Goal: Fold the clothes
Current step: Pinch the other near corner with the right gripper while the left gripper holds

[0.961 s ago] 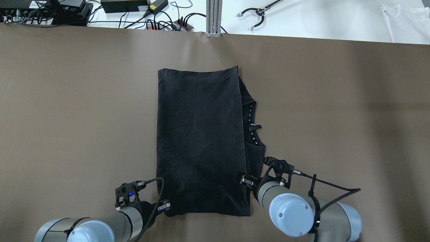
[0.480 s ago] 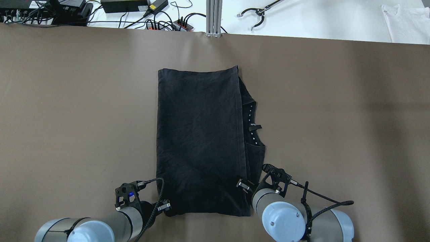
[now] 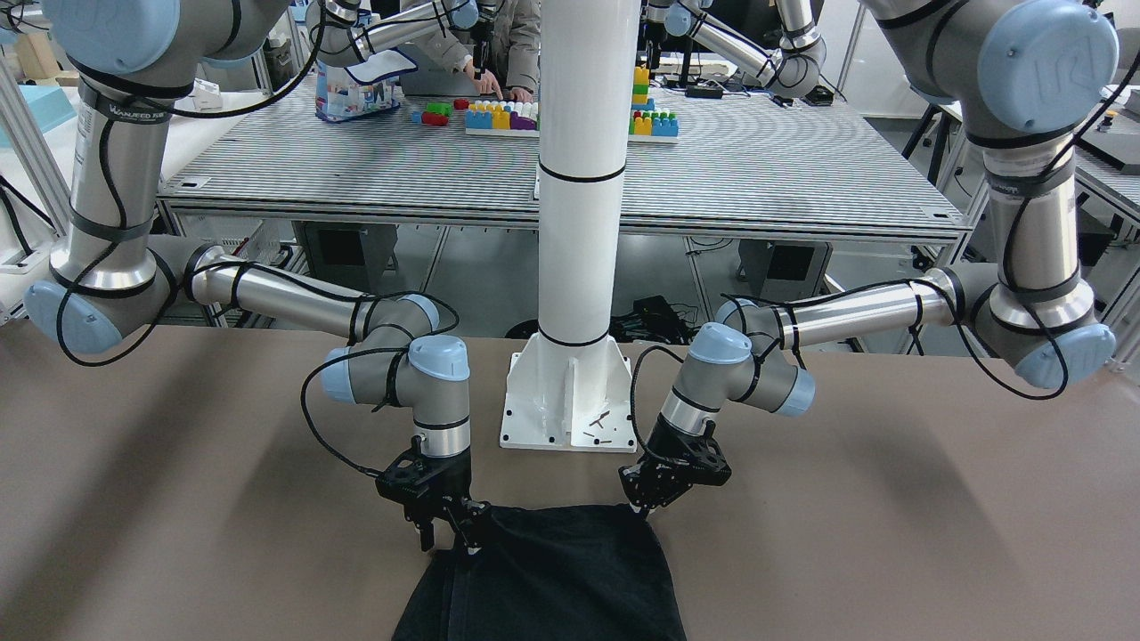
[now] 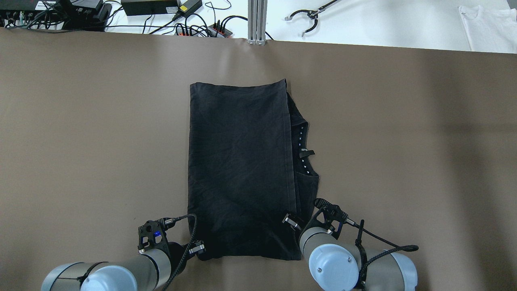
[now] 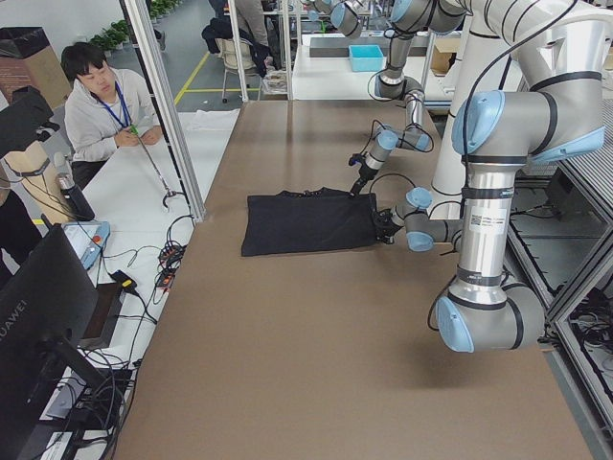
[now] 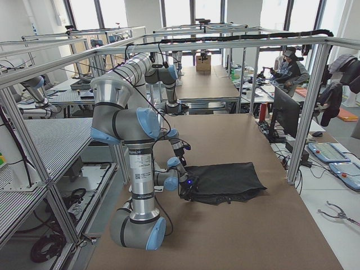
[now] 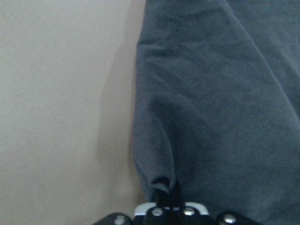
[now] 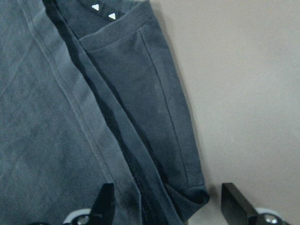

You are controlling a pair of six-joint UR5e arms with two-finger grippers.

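The clothes are one black garment lying folded flat on the brown table, with a collar and a label showing along its right side. It also shows in the front view. My left gripper is at the garment's near left corner. The left wrist view shows it shut, pinching a fold of the fabric. My right gripper hangs over the near right corner. The right wrist view shows it open, with its fingers on either side of that corner.
The white pole's base plate stands between the two arms at the robot's side. Cables and power bricks, a grabber tool and a white shirt lie beyond the far edge. A person sits there.
My right arm has moved back toward the robot and slightly left, bringing its gripper over the garment's near right corner. The left arm and the garment have not moved.
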